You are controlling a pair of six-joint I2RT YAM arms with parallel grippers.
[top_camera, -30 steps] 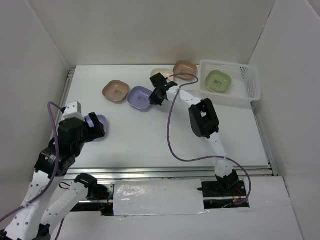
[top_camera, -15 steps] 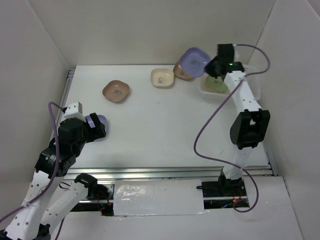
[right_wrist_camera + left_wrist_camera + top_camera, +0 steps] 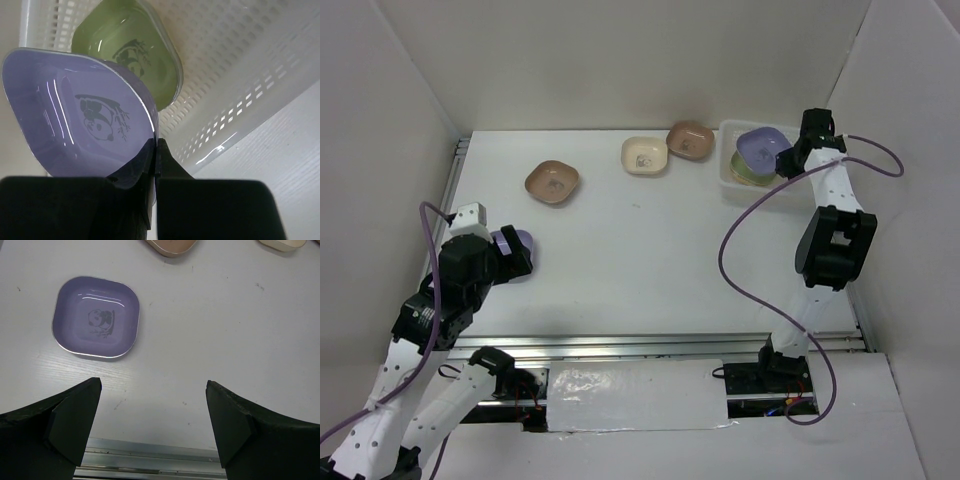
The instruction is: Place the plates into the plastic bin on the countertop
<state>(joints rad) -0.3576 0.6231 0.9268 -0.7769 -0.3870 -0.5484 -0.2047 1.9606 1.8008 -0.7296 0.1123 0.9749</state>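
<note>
My right gripper (image 3: 790, 160) (image 3: 157, 150) is shut on the rim of a lilac plate (image 3: 762, 147) (image 3: 80, 115) and holds it above the white plastic bin (image 3: 825, 185) (image 3: 240, 95). A green plate (image 3: 748, 168) (image 3: 130, 45) lies in the bin under it. My left gripper (image 3: 510, 258) (image 3: 152, 405) is open and empty, just near of a second lilac plate (image 3: 515, 242) (image 3: 96, 316) on the countertop (image 3: 650, 250). A brown plate (image 3: 552, 182), a cream plate (image 3: 644, 155) and another brown plate (image 3: 691, 139) lie on the countertop.
White walls close in the countertop on three sides. A metal rail (image 3: 660, 345) (image 3: 150, 452) runs along the near edge, another along the left edge (image 3: 450, 190). A purple cable (image 3: 725, 250) loops from the right arm over the countertop.
My right gripper picked the lilac plate up from the middle of the countertop and carried it right, to above the bin. The left arm has stayed still.
</note>
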